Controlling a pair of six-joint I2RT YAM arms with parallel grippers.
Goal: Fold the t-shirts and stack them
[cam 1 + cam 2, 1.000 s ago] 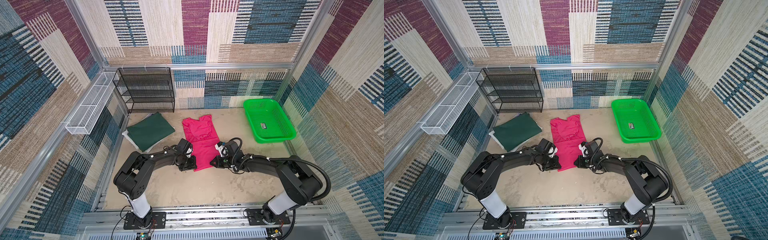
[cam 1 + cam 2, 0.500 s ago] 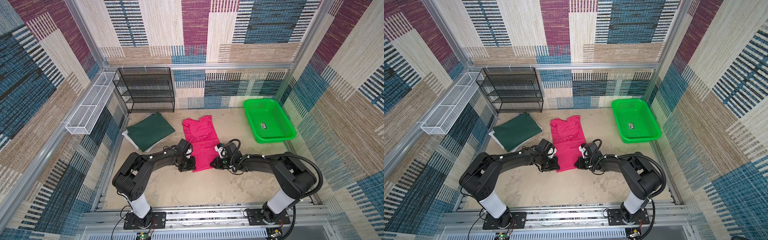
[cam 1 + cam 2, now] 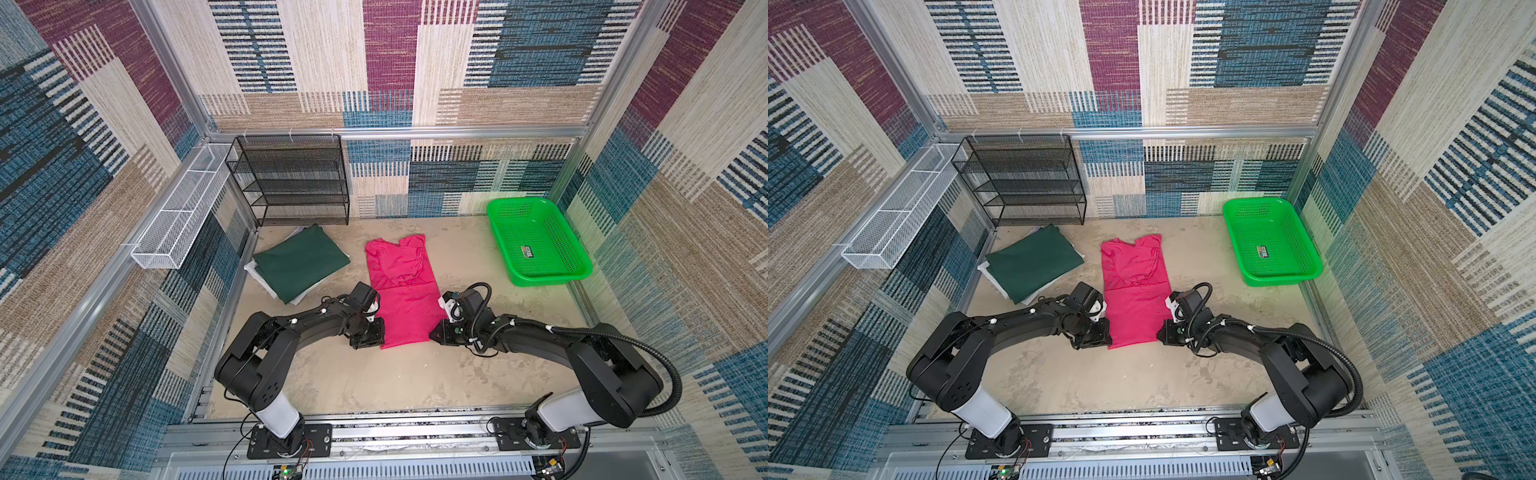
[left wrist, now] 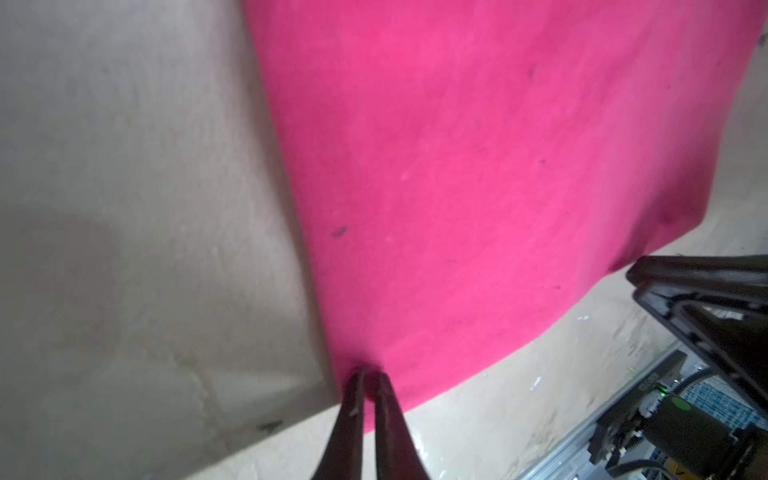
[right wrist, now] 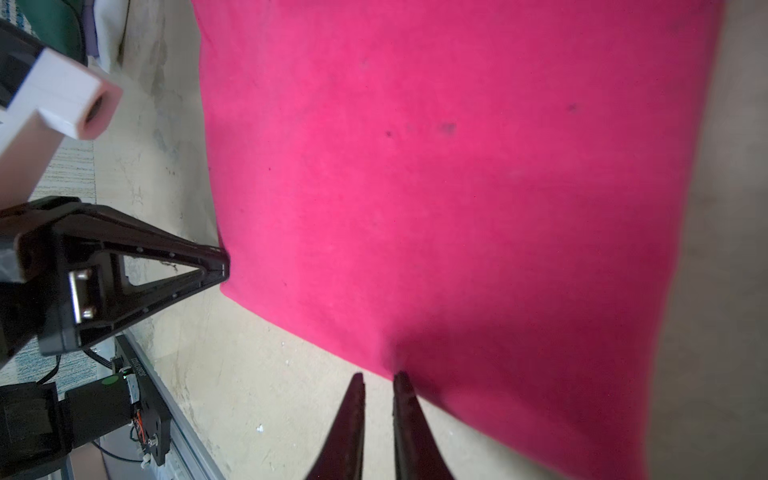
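Pinching the near hem corner of the flat-lying pink t-shirt (image 3: 405, 299), my left gripper (image 4: 369, 374) clamps cloth; my right gripper (image 5: 378, 376) sits narrowly parted at the opposite corner. The sticker (image 3: 526, 251) in the green basket (image 3: 544, 279) is unreadable.

No legible text anywhere. Small label (image 3: 527, 251) on floor of green basket (image 3: 544, 279); print too small to read.

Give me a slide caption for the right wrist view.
The right pincer, tips slightly apart, at the hem of the pink t-shirt; the left pincer pinches the opposite corner.
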